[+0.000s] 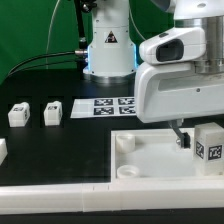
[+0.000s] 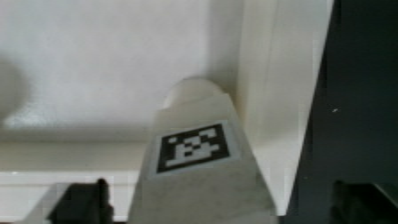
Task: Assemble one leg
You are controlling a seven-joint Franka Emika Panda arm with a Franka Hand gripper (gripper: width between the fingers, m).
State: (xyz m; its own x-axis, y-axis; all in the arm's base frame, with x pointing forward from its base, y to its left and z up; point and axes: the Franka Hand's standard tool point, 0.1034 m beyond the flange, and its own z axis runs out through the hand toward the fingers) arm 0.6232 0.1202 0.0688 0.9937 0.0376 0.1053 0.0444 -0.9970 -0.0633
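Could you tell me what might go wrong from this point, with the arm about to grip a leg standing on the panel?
1. The claw is still open around one end of the leg, so it could tilt or slip while being gripped; the wrist view shows the leg reaching well past the fingertips.
2. The leg is already down at the panel's corner socket, but it might not be fully seated.
3. The panel lies loose and could shift under a push.

You have three tagged white leg blocks in the exterior view: one at the gripper (image 1: 209,143), two loose at that view's left (image 1: 18,114) (image 1: 53,111). One large panel (image 1: 150,160), one marker board (image 1: 105,106).
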